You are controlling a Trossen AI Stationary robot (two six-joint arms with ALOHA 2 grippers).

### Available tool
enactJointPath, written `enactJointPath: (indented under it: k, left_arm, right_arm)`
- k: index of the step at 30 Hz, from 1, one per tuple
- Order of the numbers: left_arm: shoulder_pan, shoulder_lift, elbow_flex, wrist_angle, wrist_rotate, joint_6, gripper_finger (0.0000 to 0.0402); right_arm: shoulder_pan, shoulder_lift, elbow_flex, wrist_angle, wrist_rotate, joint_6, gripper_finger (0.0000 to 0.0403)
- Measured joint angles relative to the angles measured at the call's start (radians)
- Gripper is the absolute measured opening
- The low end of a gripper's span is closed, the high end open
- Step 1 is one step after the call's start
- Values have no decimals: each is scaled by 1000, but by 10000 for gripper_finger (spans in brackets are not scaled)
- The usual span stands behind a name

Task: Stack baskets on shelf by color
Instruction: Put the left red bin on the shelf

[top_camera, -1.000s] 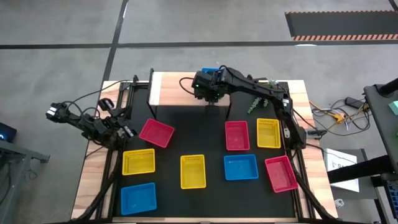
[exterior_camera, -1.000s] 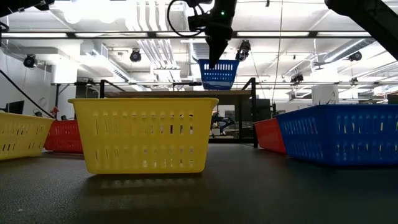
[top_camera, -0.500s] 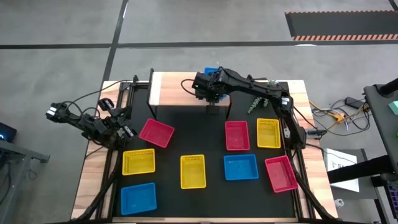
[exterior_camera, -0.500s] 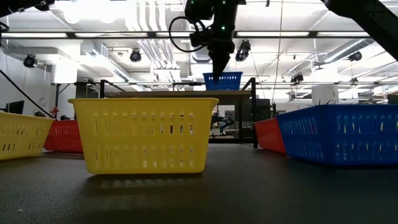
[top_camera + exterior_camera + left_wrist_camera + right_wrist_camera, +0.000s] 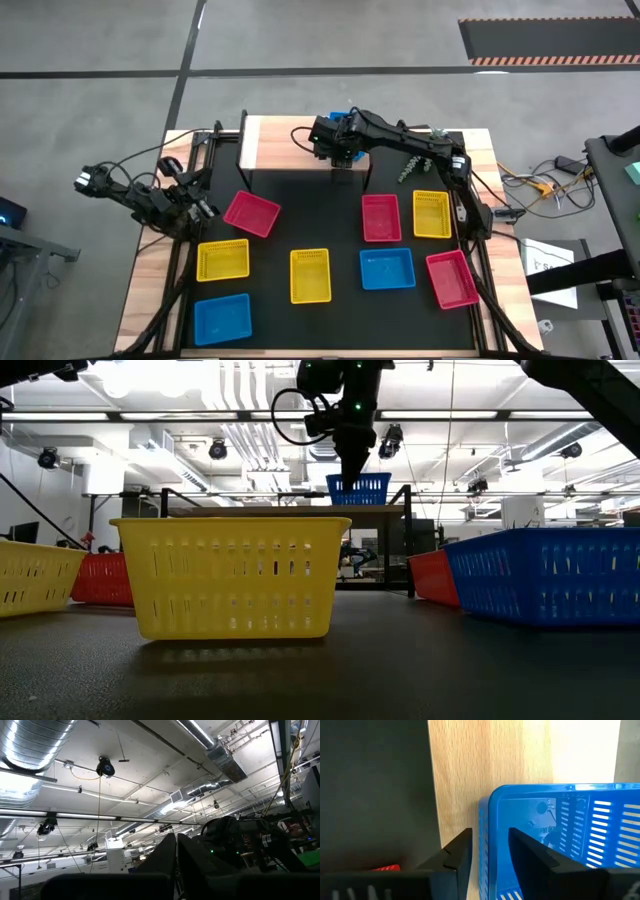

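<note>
A blue basket (image 5: 560,820) stands level with its bottom on the light wood shelf (image 5: 280,145), near the shelf's right end; in the low view the blue basket (image 5: 358,489) sits on the shelf top. My right gripper (image 5: 490,837) hangs over it, open. One finger (image 5: 456,852) is outside the basket's short end wall (image 5: 484,835) and the other is inside, with a gap on each side. Several red, yellow and blue baskets lie on the black table. My left gripper (image 5: 176,855) waits shut at the table's left edge, pointing up.
On the black table stand a red basket (image 5: 251,213), two yellow ones (image 5: 223,259) (image 5: 310,275) and a blue one (image 5: 222,318) on the left and in the middle. A red (image 5: 381,217), a yellow (image 5: 432,214), a blue (image 5: 387,268) and a red (image 5: 452,279) lie to the right. The left half of the shelf is bare.
My right gripper has sunk a little toward the shelf with the blue basket. The basket hung tilted above the shelf a second ago and now stands level on the plank.
</note>
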Motion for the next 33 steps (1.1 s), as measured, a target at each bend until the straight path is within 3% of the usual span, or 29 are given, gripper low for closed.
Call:
enactJointPath:
  k: [10,20,27,33]
  left_arm:
    - [0,0,2,0,1,0,1]
    - [0,1,5,0,1,-18,1]
    - [0,5,8,0,3,-63,1]
    - [0,10,8,1,4,-81,1]
  right_arm:
    - [0,0,61,-36,0,14,154]
    - [38,-55,128,-152,-9,119,156]
    - [128,-154,121,-152,-134,240,146]
    - [275,-200,47,-50,-139,254,130]
